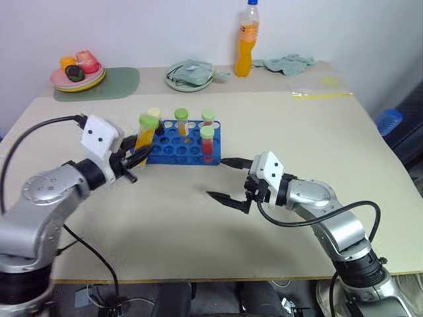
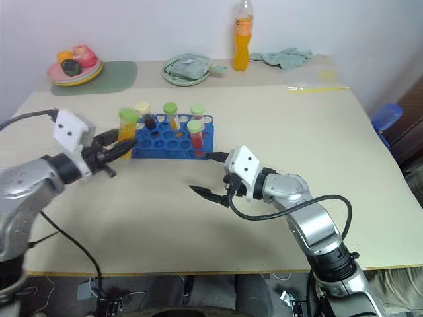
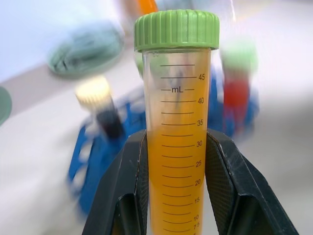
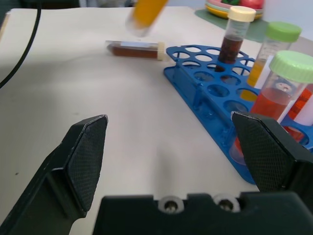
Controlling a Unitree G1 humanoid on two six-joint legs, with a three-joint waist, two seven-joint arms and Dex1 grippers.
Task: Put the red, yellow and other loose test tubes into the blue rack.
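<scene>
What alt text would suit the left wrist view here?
The left end effector is closed on an upright clear plastic test tube of yellow-orange liquid with a ribbed green screw cap. Behind it, blurred, stands the blue plastic tube rack on the beige table, holding a dark tube and a red one.

Yellow test tube (image 3: 177,147) scale reads "mL"; 45 down to 7.5.
</scene>
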